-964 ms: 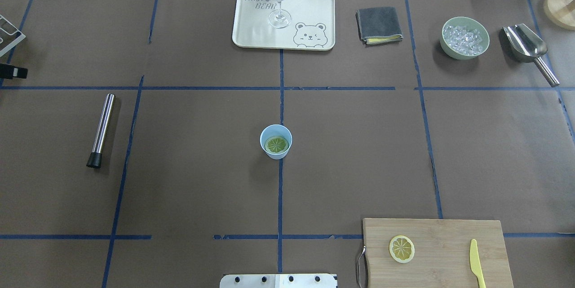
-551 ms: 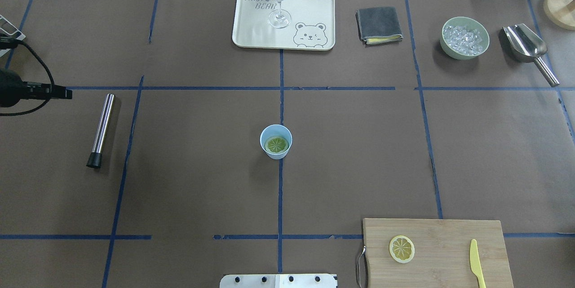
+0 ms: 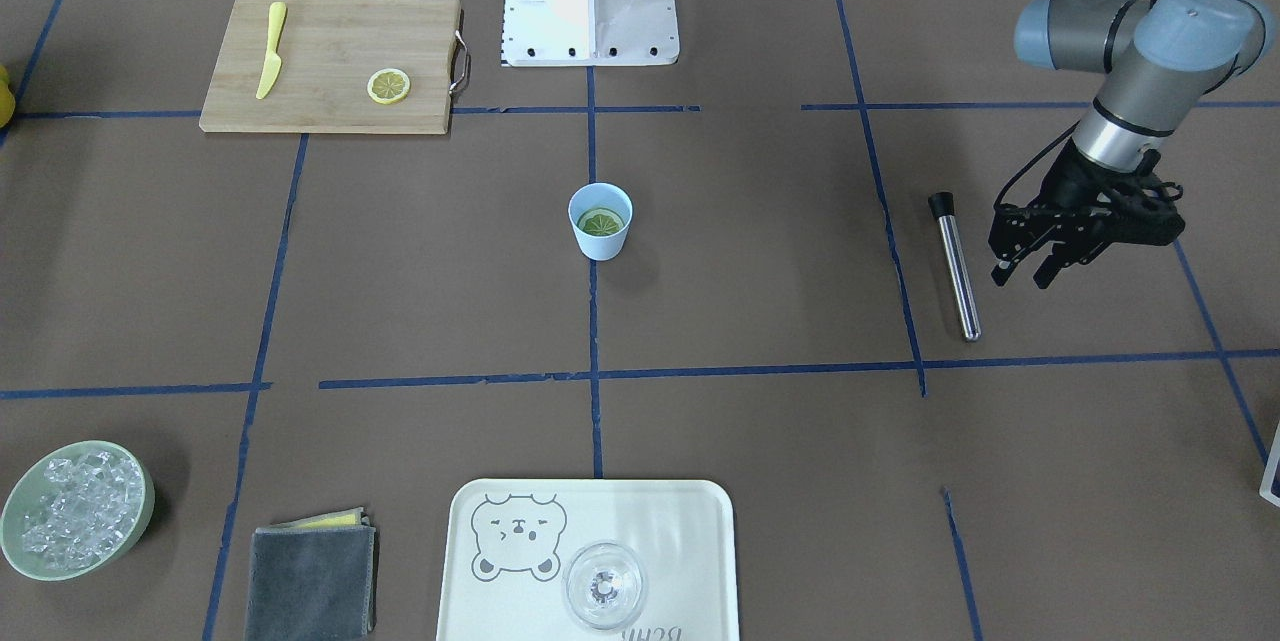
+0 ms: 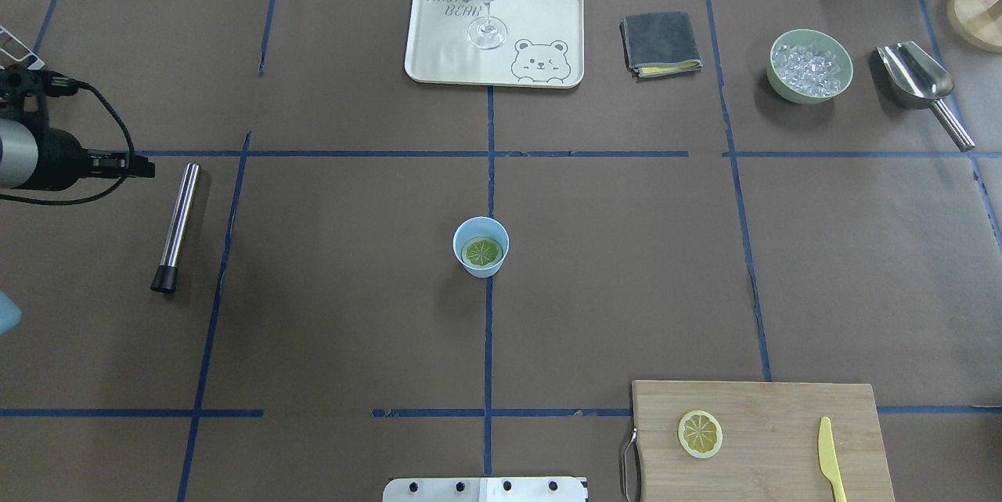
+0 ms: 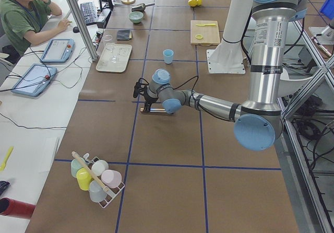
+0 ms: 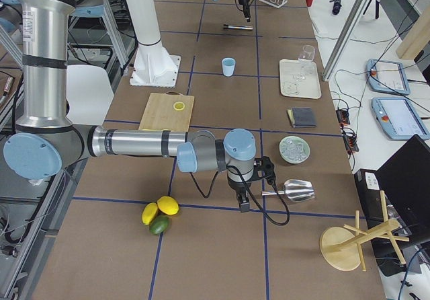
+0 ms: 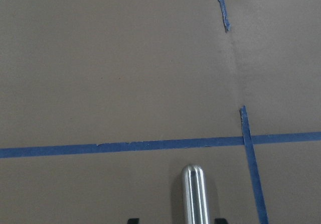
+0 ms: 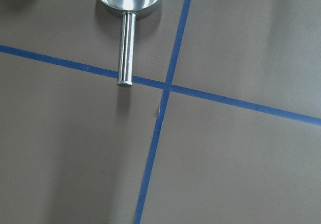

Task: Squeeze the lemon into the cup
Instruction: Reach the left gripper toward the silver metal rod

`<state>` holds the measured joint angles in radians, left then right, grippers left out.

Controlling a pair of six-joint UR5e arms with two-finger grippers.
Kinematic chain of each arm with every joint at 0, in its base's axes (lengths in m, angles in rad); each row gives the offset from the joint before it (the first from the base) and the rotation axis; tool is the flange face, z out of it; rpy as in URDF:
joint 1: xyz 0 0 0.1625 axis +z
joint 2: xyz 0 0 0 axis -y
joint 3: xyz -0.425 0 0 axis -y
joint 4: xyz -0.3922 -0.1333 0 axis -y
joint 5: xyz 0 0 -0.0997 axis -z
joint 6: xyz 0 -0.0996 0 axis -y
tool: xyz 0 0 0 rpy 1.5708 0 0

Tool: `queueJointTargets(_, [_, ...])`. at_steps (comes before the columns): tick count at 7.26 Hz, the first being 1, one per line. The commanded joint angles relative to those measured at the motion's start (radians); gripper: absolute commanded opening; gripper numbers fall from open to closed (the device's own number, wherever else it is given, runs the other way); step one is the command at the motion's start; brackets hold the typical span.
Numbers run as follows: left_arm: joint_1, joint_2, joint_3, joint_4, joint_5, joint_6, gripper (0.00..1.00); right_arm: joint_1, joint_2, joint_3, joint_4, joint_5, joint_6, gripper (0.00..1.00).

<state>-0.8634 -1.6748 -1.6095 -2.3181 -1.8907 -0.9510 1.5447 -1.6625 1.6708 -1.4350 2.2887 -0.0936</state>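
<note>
Brown paper is covering the table (image 4: 352,330), and 1 lemon slice (image 4: 481,252) is lying flat inside the cup (image 3: 601,245) at its middle. Just beside the steel rod (image 4: 178,224), the left gripper (image 3: 1022,273) is hovering with fingers partly open. Near the scoop (image 6: 295,191), the right gripper (image 6: 243,202) is hanging; I cannot tell its spread.

Brown, blue-taped table (image 4: 352,330) beside what seems a white desk (image 5: 28,120).

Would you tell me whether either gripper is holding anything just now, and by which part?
The left gripper is open and holds nothing; the metal rod lies untouched. The right gripper is empty; its spread cannot be judged.
</note>
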Motion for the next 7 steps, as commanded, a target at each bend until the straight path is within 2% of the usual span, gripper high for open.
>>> queueJointTargets(1, [0.036, -0.017, 0.029, 0.005, 0.015, 0.005, 0.59, 0.000, -0.003, 0.000, 0.001, 0.000, 0.000, 1.00])
queueJointTargets(7, [0.078, -0.008, 0.036, 0.005, 0.042, 0.005, 0.57, 0.000, -0.003, -0.003, 0.001, -0.002, -0.002, 1.00])
